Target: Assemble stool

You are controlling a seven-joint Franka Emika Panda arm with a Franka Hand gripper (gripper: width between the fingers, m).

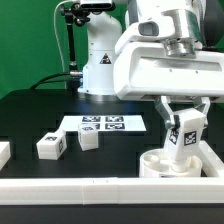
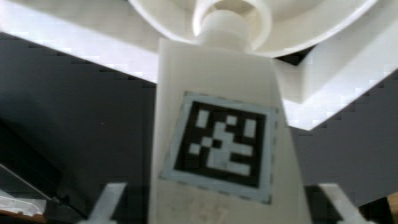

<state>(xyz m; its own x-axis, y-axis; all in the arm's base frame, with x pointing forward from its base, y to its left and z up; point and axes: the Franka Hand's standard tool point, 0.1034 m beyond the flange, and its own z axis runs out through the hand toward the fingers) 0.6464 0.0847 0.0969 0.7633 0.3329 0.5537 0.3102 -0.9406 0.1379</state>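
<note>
Wrist view: shows gripper (image 2: 217,208) clamped on one leg (image 2: 217,100), a finger (image 2: 107,205) on either side of the block, jaws tight on its flanks. Shows the leg's far end meeting a rounded boss on the seat (image 2: 285,30); can't tell whether pressed in or only touching. Gives one label: a square black-and-white marker tag (image 2: 222,142) on the leg's facing side, pattern sharp, a code rather than lettering.

Exterior view: confirms the grip from outside, gripper (image 1: 186,120) holding leg (image 1: 186,140) upright, tag toward the camera, directly over seat (image 1: 160,165). Puts the seat at the exterior view's right, just behind the front rail (image 1: 90,192).

Adds what the wrist camera can't see:
- loose leg (image 1: 52,146) and second loose leg (image 1: 88,139) lying on the black table (image 1: 30,115), toward the exterior view's left, well apart from the seat, both tagged
- marker board (image 1: 100,124) flat just behind them, several tags in two rows, too small to make out patterns
- white part (image 1: 3,152) cut off at the left edge, can't identify
- robot base (image 1: 100,65) at the back

Gets tag detail only from the wrist view, layout only from the exterior view.
</note>
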